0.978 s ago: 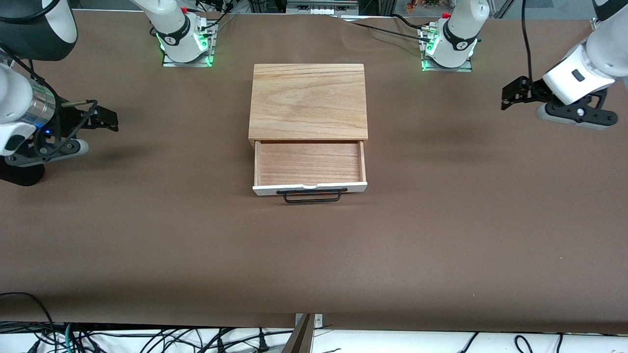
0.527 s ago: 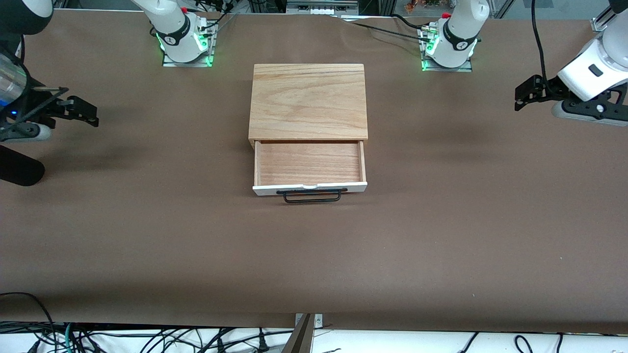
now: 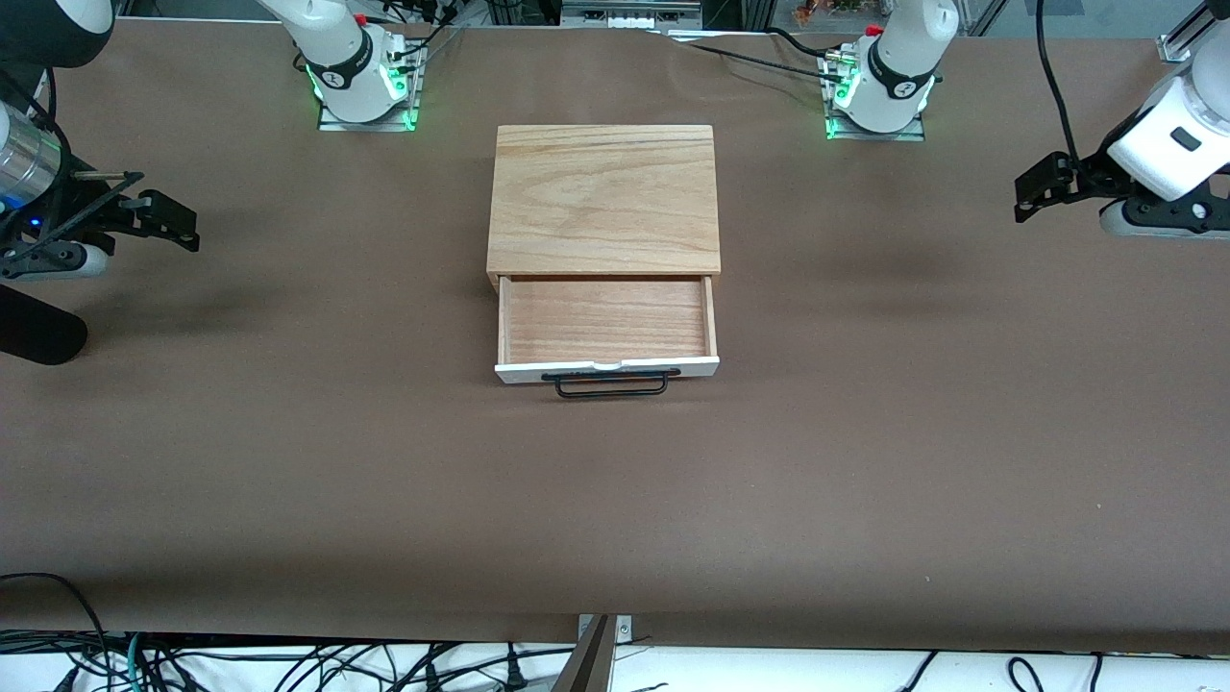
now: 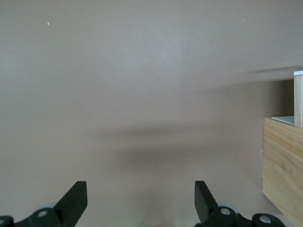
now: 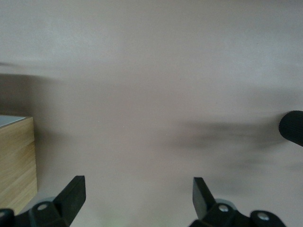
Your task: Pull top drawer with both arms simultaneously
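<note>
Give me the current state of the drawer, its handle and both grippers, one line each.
top drawer: pulled out of the cabinet, tray empty.
handle: free, no gripper on it.
left gripper: open, empty, over bare table toward the left arm's end, away from the drawer.
right gripper: open, empty, over bare table toward the right arm's end, away from the drawer.
</note>
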